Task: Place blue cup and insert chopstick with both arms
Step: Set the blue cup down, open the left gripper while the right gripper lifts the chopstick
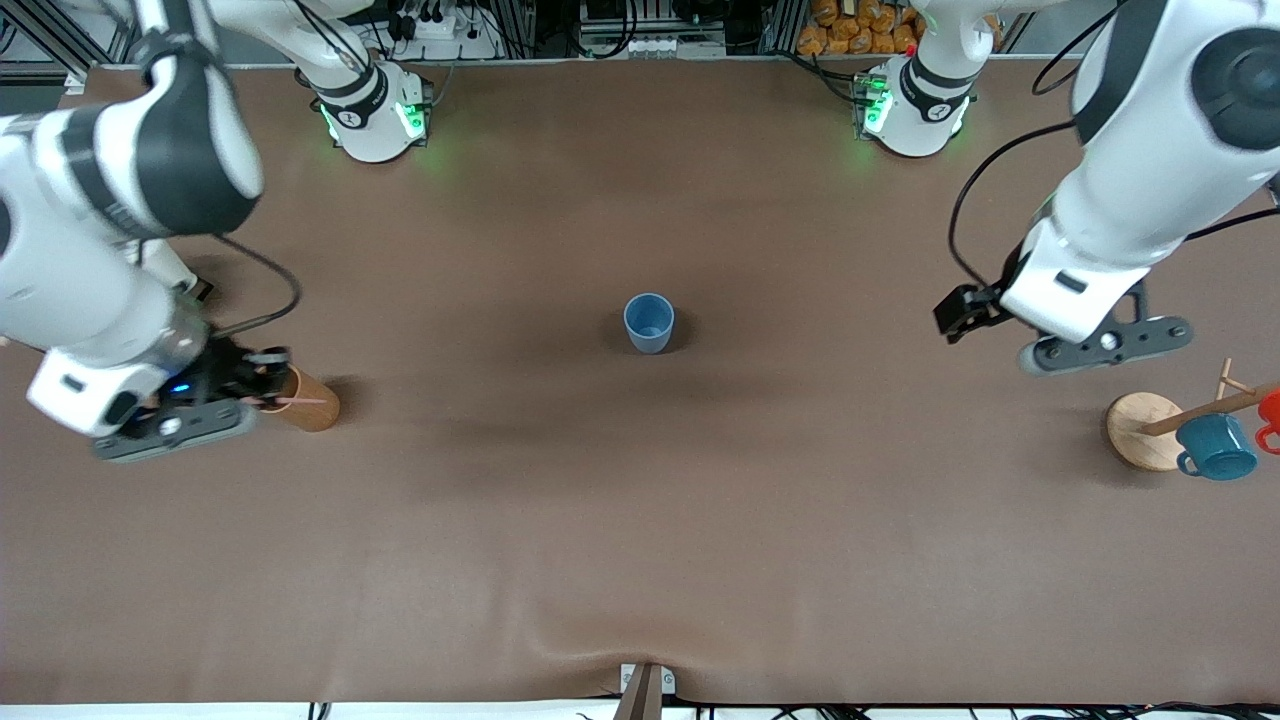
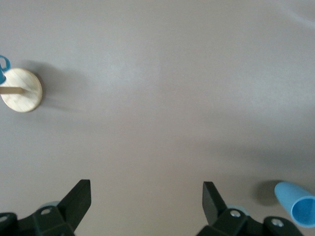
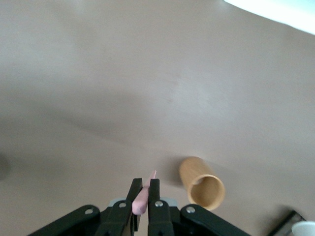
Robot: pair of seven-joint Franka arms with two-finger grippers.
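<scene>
The blue cup (image 1: pixel 649 322) stands upright at the table's middle, and it also shows in the left wrist view (image 2: pixel 298 204). My right gripper (image 1: pixel 262 385) is shut on the pale-pink chopstick (image 1: pixel 305 401) and holds it over a brown cylindrical holder (image 1: pixel 318 412) toward the right arm's end. In the right wrist view the chopstick (image 3: pixel 144 199) is pinched between the fingers of the right gripper (image 3: pixel 145 183), beside the holder (image 3: pixel 202 187). My left gripper (image 1: pixel 950 318) is open and empty in the air toward the left arm's end, with its fingers spread wide in the left wrist view (image 2: pixel 146 189).
A mug tree with a round wooden base (image 1: pixel 1140 432) and a wooden rod (image 1: pixel 1205 410) stands toward the left arm's end. It carries a teal mug (image 1: pixel 1215 447) and a red mug (image 1: pixel 1270 415). The base also shows in the left wrist view (image 2: pixel 22 90).
</scene>
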